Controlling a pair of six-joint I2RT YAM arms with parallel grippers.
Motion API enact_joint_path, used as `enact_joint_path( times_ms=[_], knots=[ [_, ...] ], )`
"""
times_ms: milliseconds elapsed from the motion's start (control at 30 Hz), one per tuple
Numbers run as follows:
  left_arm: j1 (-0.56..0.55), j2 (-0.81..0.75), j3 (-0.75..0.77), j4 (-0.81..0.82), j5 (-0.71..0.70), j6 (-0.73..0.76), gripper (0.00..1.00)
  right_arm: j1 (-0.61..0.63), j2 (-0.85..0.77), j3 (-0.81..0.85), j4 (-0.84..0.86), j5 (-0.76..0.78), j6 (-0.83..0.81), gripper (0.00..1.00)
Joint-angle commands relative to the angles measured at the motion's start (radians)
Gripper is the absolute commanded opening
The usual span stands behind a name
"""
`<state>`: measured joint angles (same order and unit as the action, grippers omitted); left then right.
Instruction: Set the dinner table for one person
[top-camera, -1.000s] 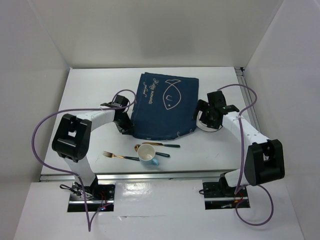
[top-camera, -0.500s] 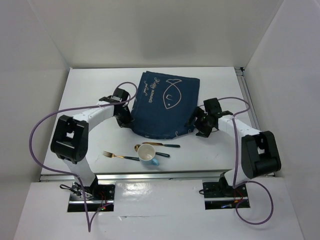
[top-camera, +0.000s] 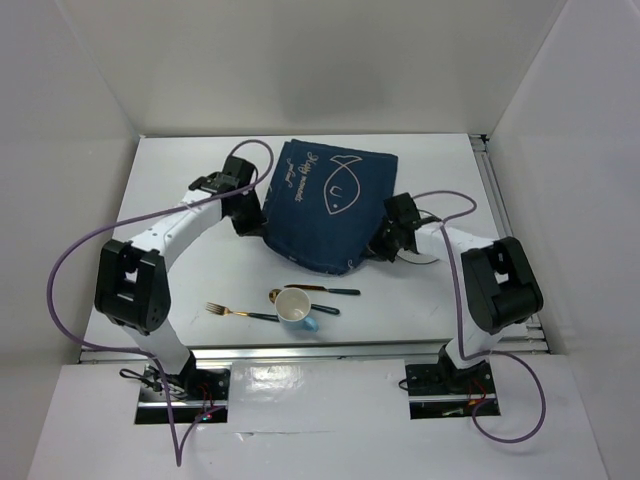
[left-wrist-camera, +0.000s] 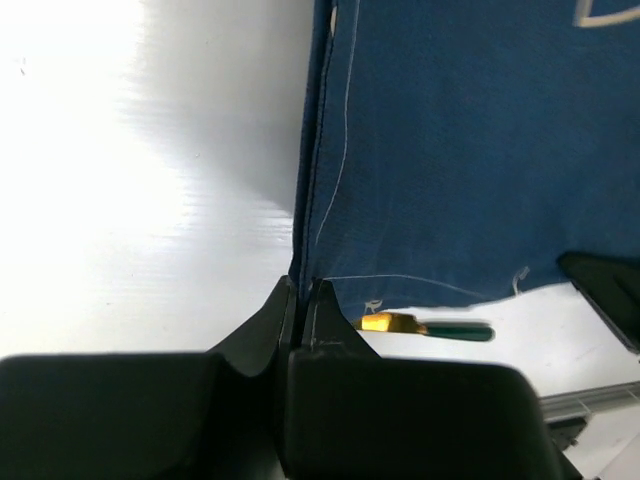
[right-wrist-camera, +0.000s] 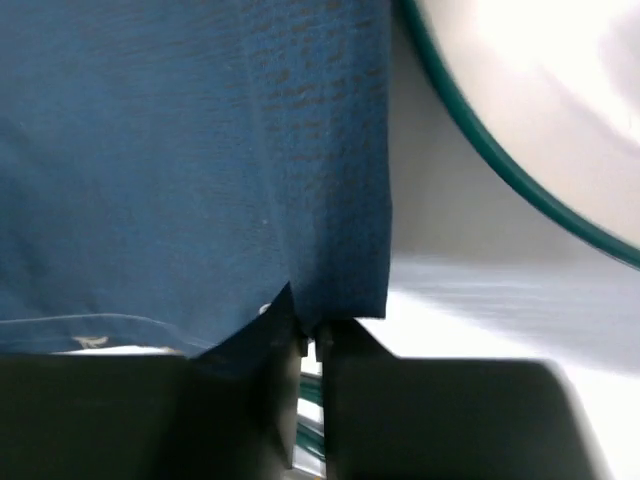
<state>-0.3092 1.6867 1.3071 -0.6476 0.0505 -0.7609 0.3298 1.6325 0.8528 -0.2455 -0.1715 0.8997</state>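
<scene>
Early: left gripper (left-wrist-camera: 303, 287) and right gripper (right-wrist-camera: 306, 318) each pinch a corner of the dark blue cloth placemat (top-camera: 325, 205); gold fork (top-camera: 228, 311) and white cup (top-camera: 294, 305) unplaced, lower centre.

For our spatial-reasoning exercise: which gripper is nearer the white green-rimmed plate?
Right. The right gripper pinches a corner of the dark blue cloth placemat, beside the white green-rimmed plate; the left gripper pinches its opposite side, across the cloth from it.

My left end effector (top-camera: 244, 214) now sits farther from my base than a second ago. My right end effector (top-camera: 384, 244) has swung inward, and the blue placemat (top-camera: 325, 205) pinched between them has narrowed, its near edge sagging to a point.
</scene>
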Motion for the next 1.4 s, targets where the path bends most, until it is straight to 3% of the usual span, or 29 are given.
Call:
enact_joint_path(
  times_ms=[0, 33, 167, 333, 433, 633, 733, 967, 1133, 1233, 1367],
  knots=[
    [-0.002, -0.058, 0.145, -0.059, -0.021, 0.038, 0.0, 0.006, 0.0, 0.183, -0.001, 0.065, -0.034, 0.06],
    [0.007, -0.058, 0.18, -0.075, -0.021, 0.064, 0.0, 0.006, 0.0, 0.23, -0.03, 0.078, -0.074, 0.0],
    [0.067, -0.047, 0.4, -0.145, -0.032, 0.092, 0.0, 0.006, 0.0, 0.466, -0.129, 0.087, -0.198, 0.0],
    [0.145, -0.038, 0.729, -0.24, 0.011, 0.11, 0.0, 0.006, -0.01, 0.768, -0.213, -0.019, -0.335, 0.0],
    [0.197, -0.087, 0.808, -0.241, 0.04, 0.11, 0.0, 0.006, -0.019, 0.871, -0.267, -0.085, -0.355, 0.0],
    [0.283, -0.223, 0.822, -0.256, 0.063, 0.075, 0.0, 0.006, -0.215, 0.826, -0.267, -0.108, -0.377, 0.0],
    [0.283, -0.3, 0.848, -0.256, 0.003, 0.066, 0.0, 0.006, -0.291, 0.815, -0.294, -0.131, -0.377, 0.0],
    [0.283, -0.325, 0.934, -0.196, -0.028, 0.066, 0.0, 0.006, -0.332, 0.804, -0.357, -0.204, -0.34, 0.0],
    [0.283, -0.242, 0.833, -0.08, -0.017, 0.086, 0.0, 0.006, -0.237, 0.77, -0.336, -0.134, -0.326, 0.0],
    [0.283, -0.107, 0.833, -0.054, 0.025, 0.109, 0.0, -0.024, -0.146, 0.761, -0.264, -0.134, -0.326, 0.0],
    [0.283, 0.109, 0.926, -0.053, 0.016, 0.118, 0.0, -0.081, 0.103, 0.82, -0.152, -0.158, -0.299, 0.01]
  ],
)
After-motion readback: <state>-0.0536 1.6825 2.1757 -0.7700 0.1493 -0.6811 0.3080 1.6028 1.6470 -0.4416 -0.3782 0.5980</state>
